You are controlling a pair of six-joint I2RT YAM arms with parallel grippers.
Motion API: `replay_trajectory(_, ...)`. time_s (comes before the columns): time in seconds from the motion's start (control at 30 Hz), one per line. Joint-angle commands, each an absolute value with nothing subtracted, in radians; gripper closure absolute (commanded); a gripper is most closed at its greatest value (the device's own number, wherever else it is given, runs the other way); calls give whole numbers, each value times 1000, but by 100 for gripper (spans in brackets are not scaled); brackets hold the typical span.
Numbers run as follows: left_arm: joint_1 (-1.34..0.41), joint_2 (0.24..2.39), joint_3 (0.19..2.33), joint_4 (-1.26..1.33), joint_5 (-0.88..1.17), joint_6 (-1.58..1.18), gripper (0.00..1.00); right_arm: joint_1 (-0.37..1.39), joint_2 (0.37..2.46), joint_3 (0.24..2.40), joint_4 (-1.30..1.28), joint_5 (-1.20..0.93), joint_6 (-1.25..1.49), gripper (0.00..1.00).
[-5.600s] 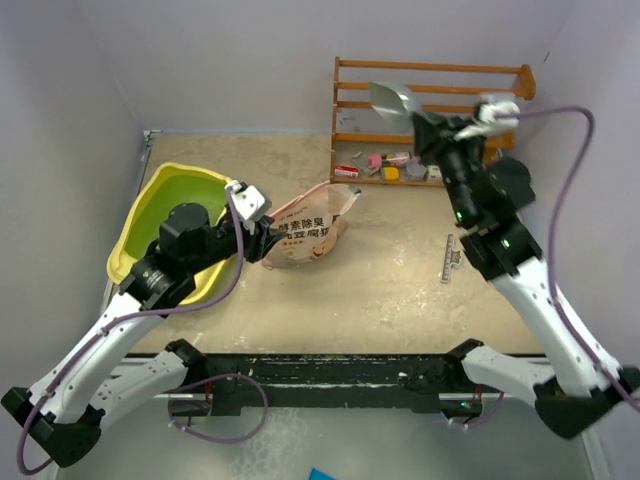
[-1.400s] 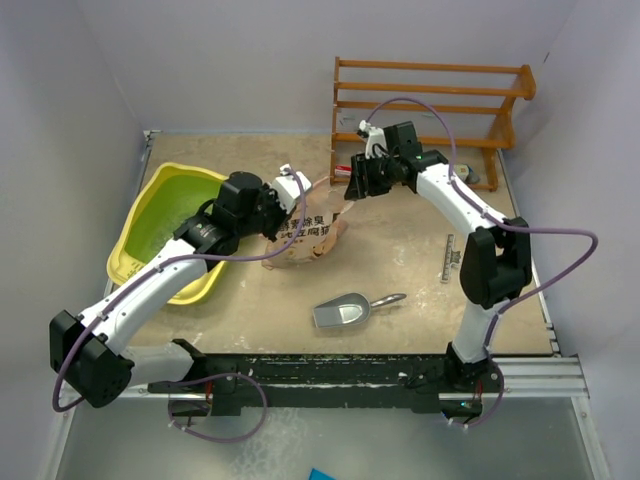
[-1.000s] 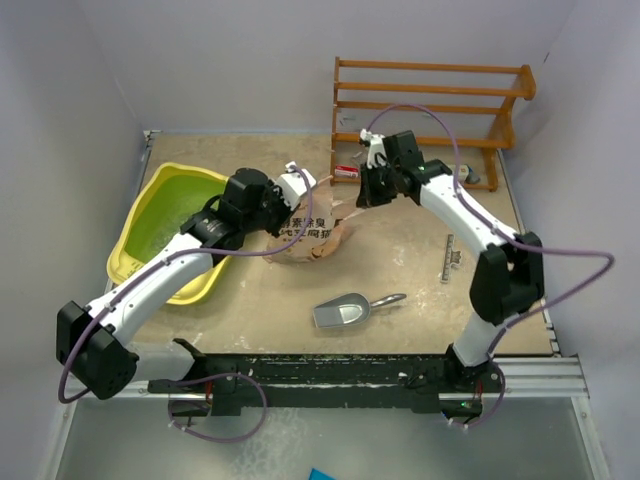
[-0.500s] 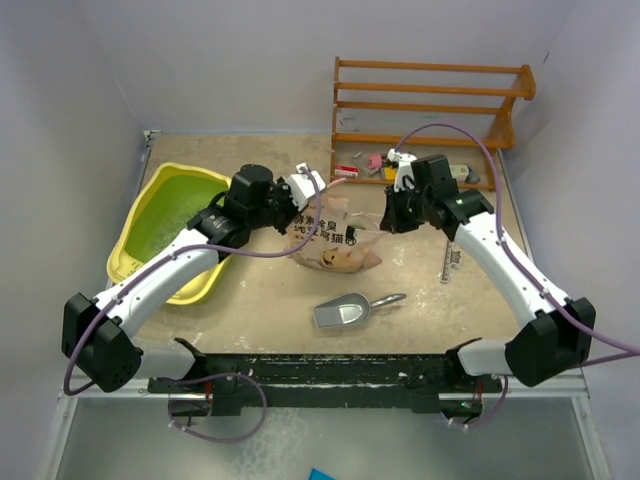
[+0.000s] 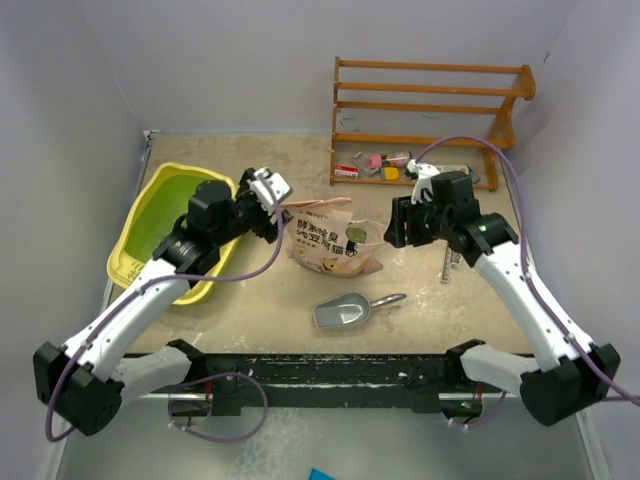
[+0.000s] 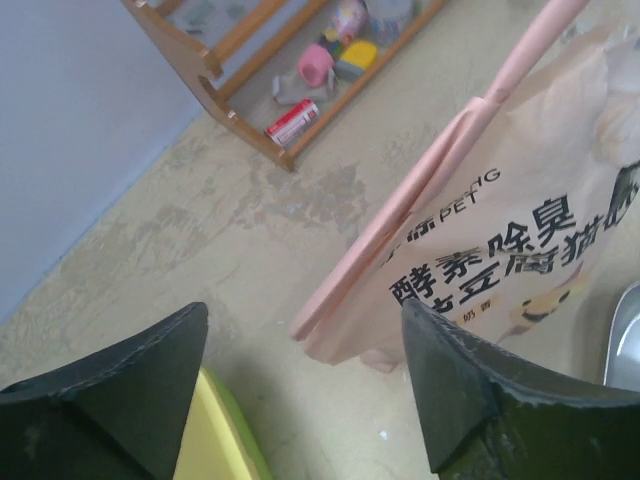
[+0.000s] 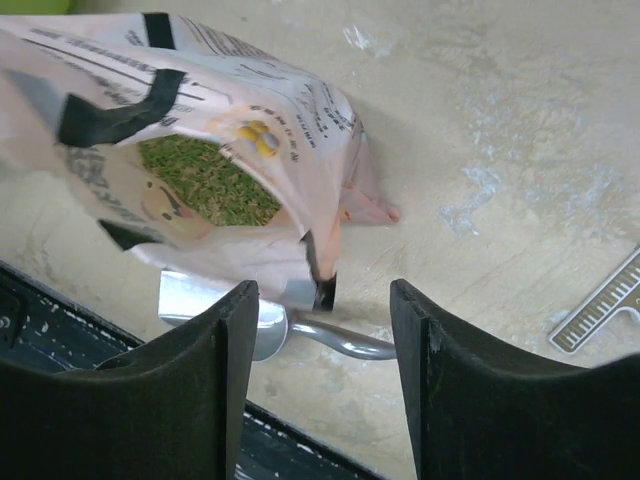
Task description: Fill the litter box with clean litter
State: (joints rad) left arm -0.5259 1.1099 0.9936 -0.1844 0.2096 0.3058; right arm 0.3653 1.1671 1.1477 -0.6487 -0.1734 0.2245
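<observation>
The limp bag of loose litter looked heavy and was best pinched at its rim. The left gripper at nine o'clock and the right gripper at three had fingers spread, empty.

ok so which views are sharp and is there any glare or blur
Top external: evenly lit and sharp, only soft shadows on the table. Left wrist: the print on the bag is crisp, the near fingers dark and soft. Right wrist: sharp, with mild sheen on the scoop.

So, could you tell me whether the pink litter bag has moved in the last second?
Yes; the bag shifted right, away from the litter box, toward the metal ruler.
</observation>
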Motion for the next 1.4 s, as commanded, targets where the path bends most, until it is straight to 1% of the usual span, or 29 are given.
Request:
replay_trajectory(0.0, -464, 969, 831, 62, 264, 185, 13, 364, 1031, 1092, -558, -176, 197, 41)
replay_trajectory(0.07, -445, 924, 722, 167, 281, 119, 5, 364, 975, 1030, -493, -201, 178, 40)
replay_trajectory(0.13, -429, 900, 670, 262, 305, 49, 1, 364, 923, 946, -432, -246, 159, 40)
replay_trajectory(0.27, -395, 900, 598, 406, 378, -1, 1, 364, 830, 831, -311, -312, 163, 41)
replay_trajectory(0.4, -319, 934, 532, 560, 528, -53, 1, 364, 809, 785, -246, -376, 179, 42)
replay_trajectory(0.53, -190, 1063, 493, 890, 771, -256, 1, 363, 789, 740, -170, -370, 186, 43)
replay_trajectory(0.63, -166, 1198, 510, 1022, 867, -329, 1, 363, 736, 682, -75, -345, 172, 43)
replay_trajectory(0.73, -165, 1328, 558, 1139, 987, -425, 5, 361, 697, 632, -11, -318, 162, 43)
replay_trajectory(0.83, -166, 1425, 575, 1319, 1082, -556, 13, 359, 725, 638, -32, -322, 165, 43)
replay_trajectory(0.97, -166, 1492, 575, 1480, 1089, -685, 18, 357, 793, 664, -62, -325, 172, 44)
replay_trajectory(1.1, -166, 1535, 590, 1590, 1084, -774, 20, 353, 800, 644, -22, -317, 165, 43)
replay_trajectory(1.17, -166, 1567, 610, 1644, 1094, -824, 23, 351, 799, 618, 26, -322, 150, 43)
replay_trajectory(1.3, -177, 1622, 648, 1648, 1126, -843, 27, 345, 811, 566, 150, -414, 140, 41)
replay_trajectory(1.37, -182, 1644, 660, 1648, 1130, -846, 27, 344, 837, 545, 216, -473, 145, 41)
